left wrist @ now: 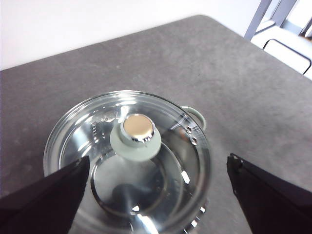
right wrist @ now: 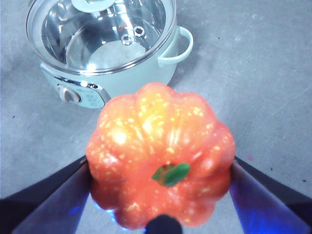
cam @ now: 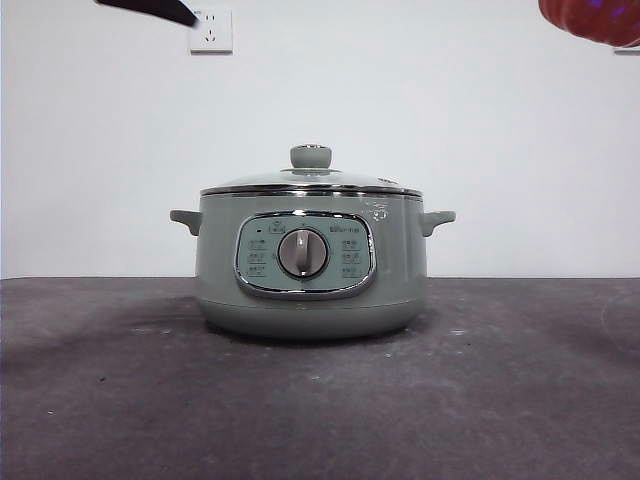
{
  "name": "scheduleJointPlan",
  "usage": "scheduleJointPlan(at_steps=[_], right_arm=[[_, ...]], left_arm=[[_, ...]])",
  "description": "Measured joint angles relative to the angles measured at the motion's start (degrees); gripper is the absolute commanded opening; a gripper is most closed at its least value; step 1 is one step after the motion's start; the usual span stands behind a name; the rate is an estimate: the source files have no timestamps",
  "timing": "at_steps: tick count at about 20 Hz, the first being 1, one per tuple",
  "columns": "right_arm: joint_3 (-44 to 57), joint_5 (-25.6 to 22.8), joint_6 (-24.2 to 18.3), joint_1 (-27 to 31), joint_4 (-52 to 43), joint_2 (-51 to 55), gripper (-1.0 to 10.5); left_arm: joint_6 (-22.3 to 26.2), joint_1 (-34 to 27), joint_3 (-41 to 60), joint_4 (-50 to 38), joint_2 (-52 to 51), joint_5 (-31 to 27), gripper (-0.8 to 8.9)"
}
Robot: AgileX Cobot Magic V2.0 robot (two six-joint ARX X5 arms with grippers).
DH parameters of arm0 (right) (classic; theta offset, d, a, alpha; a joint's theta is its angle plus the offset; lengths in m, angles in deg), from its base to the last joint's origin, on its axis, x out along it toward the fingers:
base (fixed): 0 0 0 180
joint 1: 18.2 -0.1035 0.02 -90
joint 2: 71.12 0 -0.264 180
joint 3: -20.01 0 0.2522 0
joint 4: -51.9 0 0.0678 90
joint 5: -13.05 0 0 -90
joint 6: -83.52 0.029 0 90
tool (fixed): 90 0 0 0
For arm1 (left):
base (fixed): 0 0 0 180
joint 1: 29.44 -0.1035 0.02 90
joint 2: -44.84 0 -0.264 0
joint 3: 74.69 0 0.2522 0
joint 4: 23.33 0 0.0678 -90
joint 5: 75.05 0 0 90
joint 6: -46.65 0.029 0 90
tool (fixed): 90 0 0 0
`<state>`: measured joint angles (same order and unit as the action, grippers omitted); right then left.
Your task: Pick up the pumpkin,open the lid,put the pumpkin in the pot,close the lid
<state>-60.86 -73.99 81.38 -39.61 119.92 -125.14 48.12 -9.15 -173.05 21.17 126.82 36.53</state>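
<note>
The pot (cam: 310, 262) stands about mid-desk with the glass lid (cam: 311, 183) seated on its chrome rim, so the lid is the thing the coming move turns on. The left gripper (left wrist: 156, 187) hangs above it with its jaws spread wide, and the lid's green knob (left wrist: 135, 136) lies between the two jaws and a little ahead of their tips, well below them; a move down and well to the right should bring the fingers to either side of the knob. The right gripper (right wrist: 161, 170) holds the pumpkin (right wrist: 161, 158) clamped between its jaws, stem up, raised high off the desk and off to one side of the pot, beyond the side handle (right wrist: 181, 45). The left arm is therefore the nearer one to the lid, and the free one.
</note>
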Motion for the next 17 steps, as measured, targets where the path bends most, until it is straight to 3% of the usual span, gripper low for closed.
scheduleJointPlan(at_steps=[8, 17], right_arm=[[0.0, 0.0, 0.7, 0.0, 0.6, 1.8, -0.2], [0.0, 0.0, 1.3, 0.0, 0.6, 1.9, -0.2]], left_arm=[[0.0, 3.8, -5.6, -9.7, 16.5, -4.6, 4.74], [0.7, 6.2, -5.6, -14.3, 25.1, -9.0, 4.71]])
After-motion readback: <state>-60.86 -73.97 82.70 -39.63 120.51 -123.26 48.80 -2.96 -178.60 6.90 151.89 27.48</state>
